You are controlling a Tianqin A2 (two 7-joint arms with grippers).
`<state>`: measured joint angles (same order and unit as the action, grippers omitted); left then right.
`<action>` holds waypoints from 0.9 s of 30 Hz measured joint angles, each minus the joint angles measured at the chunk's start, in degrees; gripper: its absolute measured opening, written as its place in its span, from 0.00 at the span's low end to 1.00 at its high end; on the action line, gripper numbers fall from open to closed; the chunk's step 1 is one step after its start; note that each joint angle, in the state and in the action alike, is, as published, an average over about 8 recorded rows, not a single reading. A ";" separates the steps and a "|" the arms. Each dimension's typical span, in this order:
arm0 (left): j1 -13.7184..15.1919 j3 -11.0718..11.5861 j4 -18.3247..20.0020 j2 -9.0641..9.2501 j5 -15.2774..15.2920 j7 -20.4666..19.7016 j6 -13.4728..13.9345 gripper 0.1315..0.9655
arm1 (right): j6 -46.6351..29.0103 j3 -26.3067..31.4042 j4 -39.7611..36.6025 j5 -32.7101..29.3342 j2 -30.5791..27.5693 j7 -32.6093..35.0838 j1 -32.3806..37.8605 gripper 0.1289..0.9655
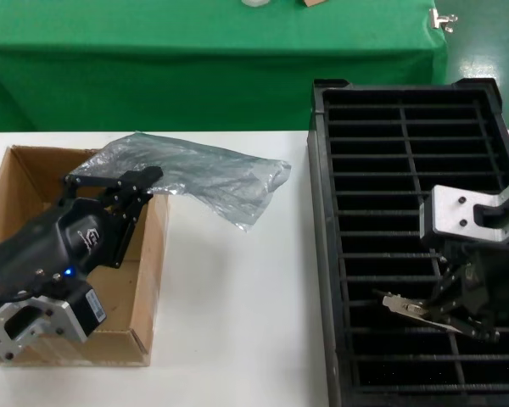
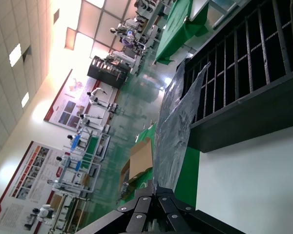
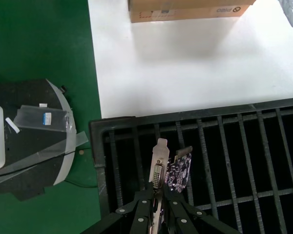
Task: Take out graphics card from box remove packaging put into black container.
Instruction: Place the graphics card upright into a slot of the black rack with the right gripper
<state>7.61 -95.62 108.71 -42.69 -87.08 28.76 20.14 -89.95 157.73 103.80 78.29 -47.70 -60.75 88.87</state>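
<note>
My left gripper is shut on one end of the crinkled silvery-grey packaging, holding it just above the brown cardboard box. The packaging stretches right over the white table toward the black container. In the left wrist view the jaws pinch the packaging. My right gripper hovers over the container's lower slots, shut on the graphics card. In the right wrist view the card and its silver bracket stick out past the gripper, above the ribs.
A green-draped table stands behind the white table. The container fills the right side up to the table's edge. The right wrist view shows the box across bare white table, and the robot's base on green floor.
</note>
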 joint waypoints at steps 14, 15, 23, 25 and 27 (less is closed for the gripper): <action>0.00 0.00 0.00 0.00 0.00 0.00 0.00 0.01 | 0.00 0.00 -3.63 -1.45 2.03 3.54 -0.64 0.04; 0.00 0.00 0.00 0.00 0.00 0.00 0.00 0.01 | 0.00 0.00 -3.55 -1.41 2.10 3.47 -0.55 0.04; 0.00 0.00 0.00 0.00 0.00 0.00 0.00 0.01 | 0.00 0.00 -0.73 -1.13 2.24 1.22 1.43 0.04; 0.00 0.00 0.00 0.00 0.00 0.00 0.00 0.01 | 0.00 0.00 0.24 -1.18 2.28 0.37 2.18 0.04; 0.00 0.00 0.00 0.00 0.00 0.00 0.00 0.01 | 0.00 0.00 1.23 -1.22 2.31 -0.55 2.88 0.04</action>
<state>7.61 -95.62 108.71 -42.69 -87.08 28.76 20.14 -89.95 157.74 105.02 77.07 -45.39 -61.31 91.75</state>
